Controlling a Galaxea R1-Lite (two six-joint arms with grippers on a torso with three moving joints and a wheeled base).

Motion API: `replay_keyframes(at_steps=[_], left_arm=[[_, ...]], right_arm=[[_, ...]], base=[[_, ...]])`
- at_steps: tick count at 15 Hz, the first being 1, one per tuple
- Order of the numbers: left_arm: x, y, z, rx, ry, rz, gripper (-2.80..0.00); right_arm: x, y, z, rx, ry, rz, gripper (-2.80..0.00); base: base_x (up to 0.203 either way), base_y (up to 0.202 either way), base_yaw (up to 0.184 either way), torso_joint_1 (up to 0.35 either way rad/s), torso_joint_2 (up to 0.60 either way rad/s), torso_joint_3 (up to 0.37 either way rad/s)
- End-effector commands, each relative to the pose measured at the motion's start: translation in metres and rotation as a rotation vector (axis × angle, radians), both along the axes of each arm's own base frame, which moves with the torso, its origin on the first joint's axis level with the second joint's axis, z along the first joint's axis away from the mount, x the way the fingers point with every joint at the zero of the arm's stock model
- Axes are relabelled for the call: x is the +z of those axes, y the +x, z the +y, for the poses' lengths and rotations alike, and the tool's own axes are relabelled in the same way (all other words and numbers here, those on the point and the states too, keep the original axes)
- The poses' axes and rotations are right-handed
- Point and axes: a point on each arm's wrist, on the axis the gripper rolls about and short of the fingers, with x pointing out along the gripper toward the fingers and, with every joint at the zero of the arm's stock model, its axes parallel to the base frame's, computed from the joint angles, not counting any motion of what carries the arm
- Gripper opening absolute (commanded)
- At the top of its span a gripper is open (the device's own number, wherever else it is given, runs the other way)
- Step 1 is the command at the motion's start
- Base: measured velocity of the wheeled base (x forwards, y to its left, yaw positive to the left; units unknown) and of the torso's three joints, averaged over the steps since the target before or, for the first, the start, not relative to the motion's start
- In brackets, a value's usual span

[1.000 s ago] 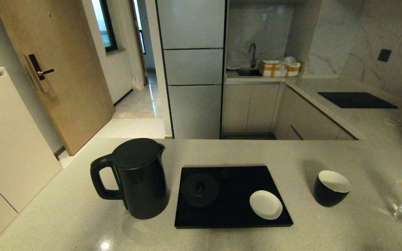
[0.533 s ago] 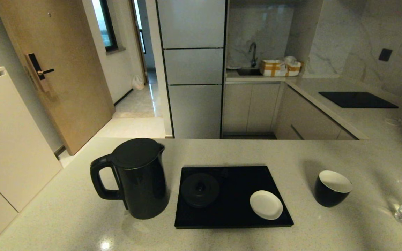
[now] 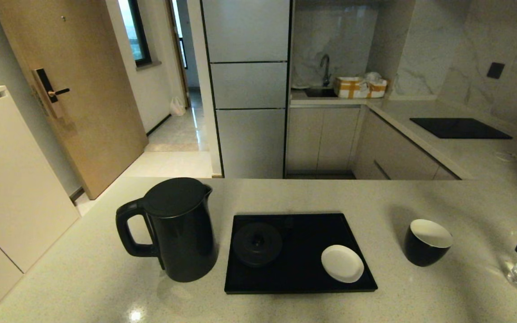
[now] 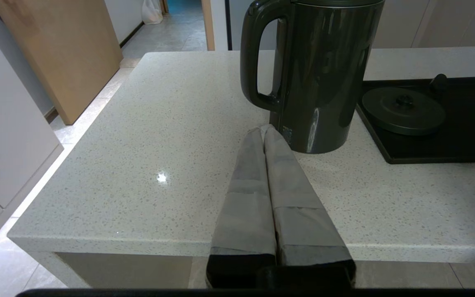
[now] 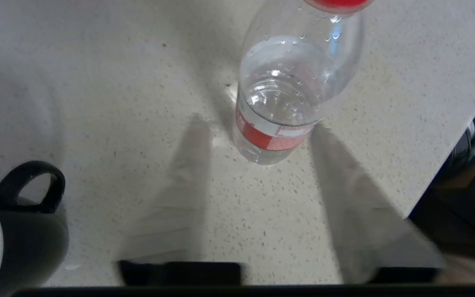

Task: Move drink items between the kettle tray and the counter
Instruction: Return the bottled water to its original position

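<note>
Right gripper (image 5: pixel 258 136) newly arrived over bottle (image 5: pixel 287 95) at the counter's (image 3: pixel 285 305) near right edge; absent from the head view a second ago, now a dark mass above the red label. Fingers (image 5: pixel 179 198) spread apart, blurred, one on each side of the bottle's lower body, not yet touching it; nothing held. Bottle upright between the fingers, on the counter, well apart from kettle tray (image 3: pixel 301 282). Cup (image 3: pixel 427 242) beside the fingers toward the tray. Kettle (image 3: pixel 175 229) off its base (image 3: pixel 257 243), just left of the tray. Left gripper (image 4: pixel 264 131) parked short of the kettle, fingers pressed together, empty. Likely meaning: bottle chosen first, grasp about to close, transfer not begun
</note>
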Motion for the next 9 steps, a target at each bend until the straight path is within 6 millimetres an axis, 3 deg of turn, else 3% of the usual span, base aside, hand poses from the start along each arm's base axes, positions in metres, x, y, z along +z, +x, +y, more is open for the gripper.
replay_keyframes(at_steps=[1,4,9], left_arm=[[0.000,0.000,0.000,0.000,0.000,0.001,-2.80],[0.000,0.000,0.000,0.000,0.000,-0.002,-2.80],[0.000,0.000,0.000,0.000,0.000,0.000,-2.80]], right_arm=[[-0.011,-0.006,0.001,-0.001,0.008,0.043,0.00],[-0.012,-0.005,-0.001,-0.008,0.007,0.043,0.00],[-0.018,0.006,-0.038,-0.088,-0.048,0.010,0.00]], base=[[0.000,0.000,0.000,0.000,0.00,0.000],[0.000,0.000,0.000,0.000,0.00,0.000],[0.000,0.000,0.000,0.000,0.00,0.000]])
